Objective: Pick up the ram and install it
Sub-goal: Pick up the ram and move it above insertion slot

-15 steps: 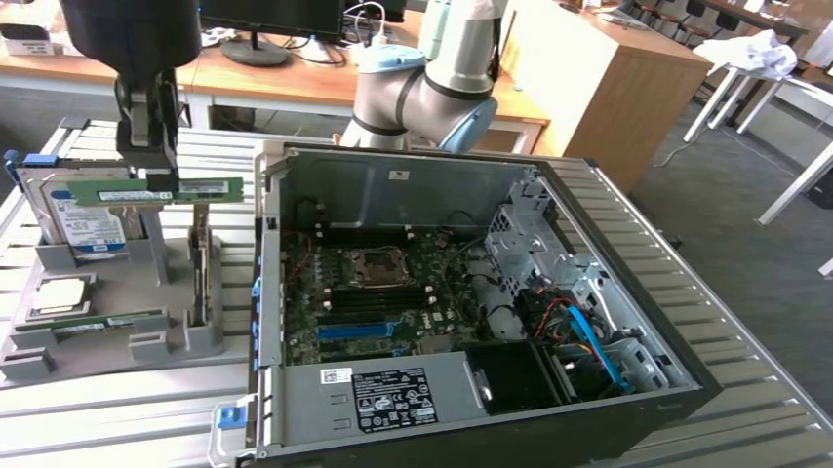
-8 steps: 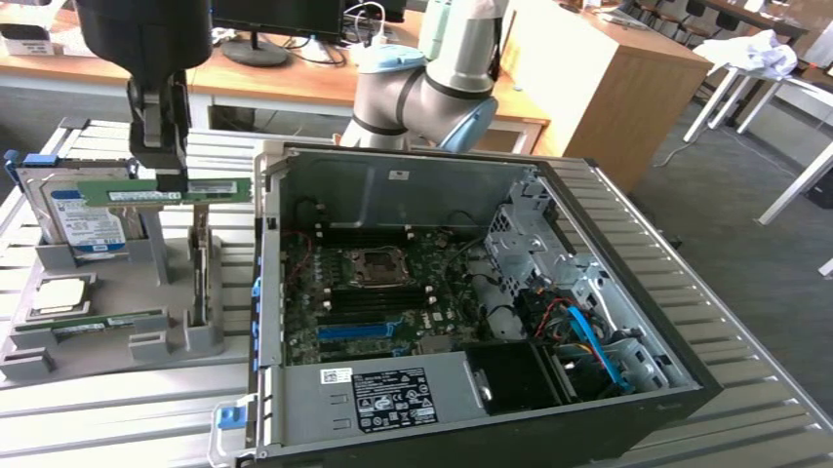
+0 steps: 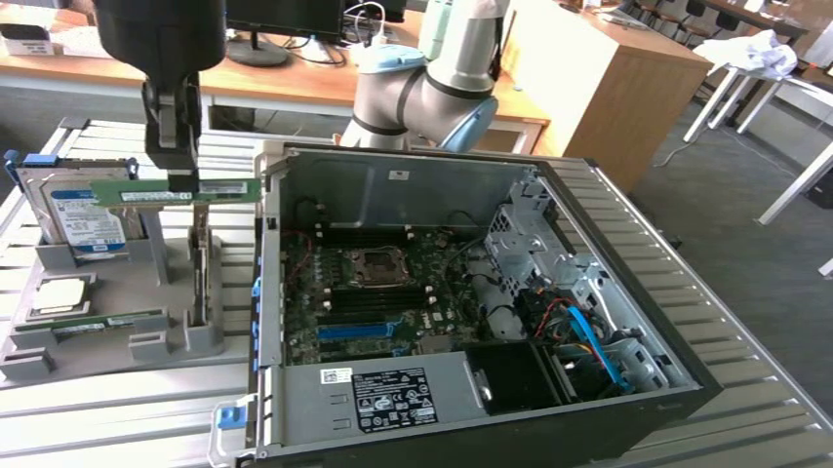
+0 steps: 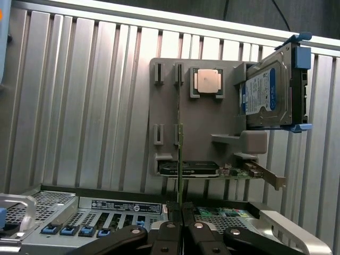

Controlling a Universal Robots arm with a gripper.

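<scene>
Ram [image 3: 224,188] hangs level in the exterior view, clamped near its middle by the gripper [image 3: 178,185], whose jaws are closed on it. It sits above the grey fixture [image 3: 117,341], just beside the open computer case [image 3: 390,185] on the exterior view's left. A hard drive [image 3: 76,210] stands in the fixture. In the wrist view the ram [image 4: 180,159] appears edge-on, pinched between the fingers [image 4: 167,234], with the fixture [image 4: 164,95] beyond it.

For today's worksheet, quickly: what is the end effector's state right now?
End effector: closed, holding the ram.
</scene>
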